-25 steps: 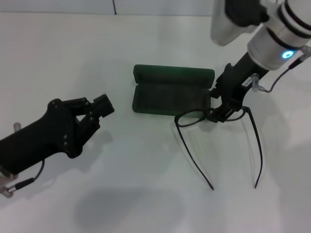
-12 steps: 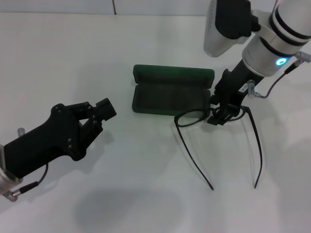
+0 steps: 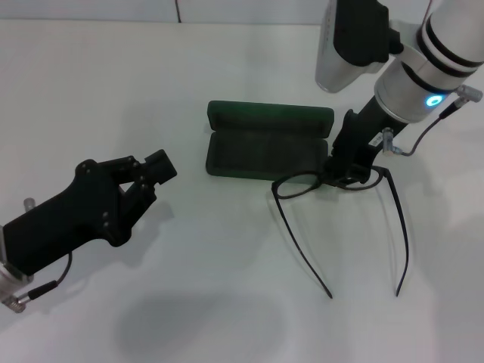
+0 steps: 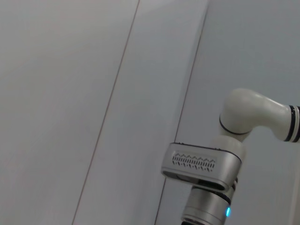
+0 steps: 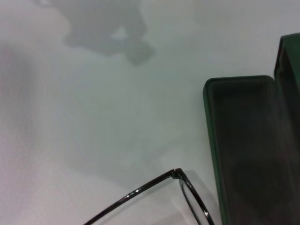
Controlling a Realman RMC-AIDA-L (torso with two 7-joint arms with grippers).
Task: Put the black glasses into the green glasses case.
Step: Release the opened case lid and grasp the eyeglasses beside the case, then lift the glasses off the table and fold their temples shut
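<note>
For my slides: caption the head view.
Right gripper at black glasses beside open green glasses case; left gripper idle.

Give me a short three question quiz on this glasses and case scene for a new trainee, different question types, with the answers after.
1. True or false: the green glasses case lies open on the table.
2. Multiple choice: which claw is down at the bridge of the black glasses? A. left claw B. right claw C. neither
3. Fill in: the glasses' temple arms are ____ (folded / unfolded).

Key
1. True.
2. B: the right claw is there; the left claw hovers apart on the robot's left.
3. Unfolded.
</note>
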